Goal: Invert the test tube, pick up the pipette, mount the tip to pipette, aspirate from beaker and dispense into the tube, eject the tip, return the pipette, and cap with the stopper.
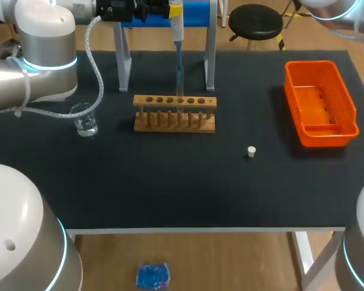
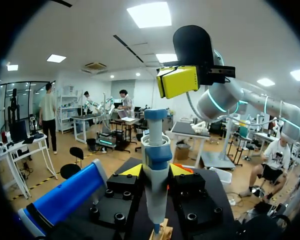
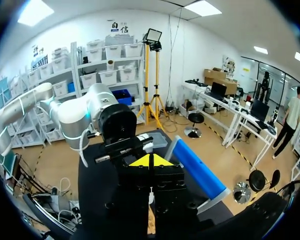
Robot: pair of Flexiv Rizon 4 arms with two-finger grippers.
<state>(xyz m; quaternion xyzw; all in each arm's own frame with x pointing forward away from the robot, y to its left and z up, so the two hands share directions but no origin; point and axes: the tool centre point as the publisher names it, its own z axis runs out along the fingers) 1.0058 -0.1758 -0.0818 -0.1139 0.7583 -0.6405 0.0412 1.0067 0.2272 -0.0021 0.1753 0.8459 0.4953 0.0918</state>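
The left hand point(image 2: 156, 172) is grasping the pipette point(image 1: 177, 36) upright over the wooden rack point(image 1: 174, 113) on the desk point(image 1: 170, 188). Its tip is pointing down at a middle hole, where the test tube cannot be made out surely. The right hand point(image 2: 177, 81), clenched on nothing, is hanging straight above the pipette's top, so it seems to be the nearer one for pressing the plunger. The beaker point(image 1: 85, 119), off by the left arm, is holding a little clear liquid.

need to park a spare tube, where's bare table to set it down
Widest bare patch: the front strip of the table, from the rack forward to the near edge. Also free: between beaker and rack, and between rack and orange bin, apart from the stopper. Crowded: over and behind the rack, where the left gripper holds the pipette.
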